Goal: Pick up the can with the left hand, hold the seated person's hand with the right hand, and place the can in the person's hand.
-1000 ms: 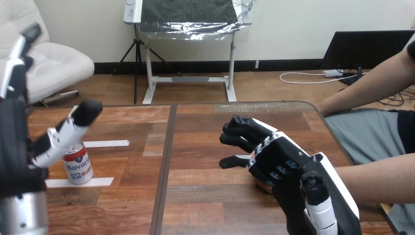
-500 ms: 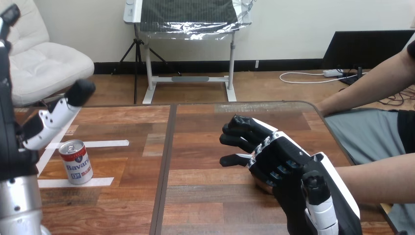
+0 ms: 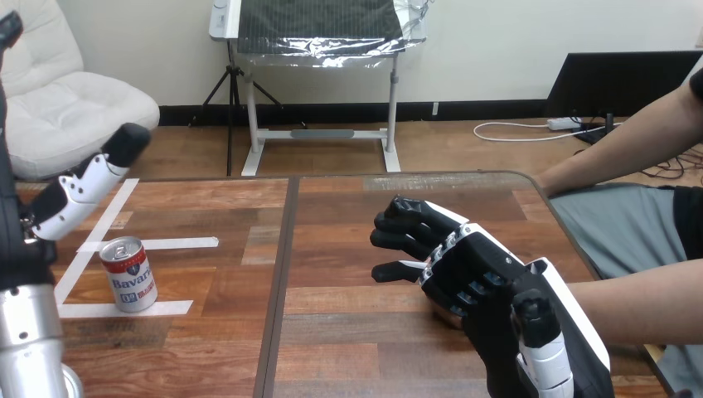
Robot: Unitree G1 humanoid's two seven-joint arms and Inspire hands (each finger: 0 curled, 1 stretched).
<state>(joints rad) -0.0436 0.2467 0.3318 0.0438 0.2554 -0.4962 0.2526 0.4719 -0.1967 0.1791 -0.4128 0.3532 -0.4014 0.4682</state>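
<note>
We see the can [image 3: 129, 274], labelled red, white and blue, standing untouched on the desk [image 3: 348, 240] just below our spread left hand [image 3: 79, 189], while our right hand [image 3: 477, 274] covers the end of the person's forearm [image 3: 642, 303], and its fingers are open.

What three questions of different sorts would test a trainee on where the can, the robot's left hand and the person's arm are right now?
1. True or false: the can stands upright on the table.
2. Multiple choice: the left hand is
A) curled round the can
B) raised, apart from the can
C) lying flat on top of the can
3. Fill the gap: the person's forearm comes in from the view's ____ edge.

Key: 1 true; 2 B; 3 right.
</note>
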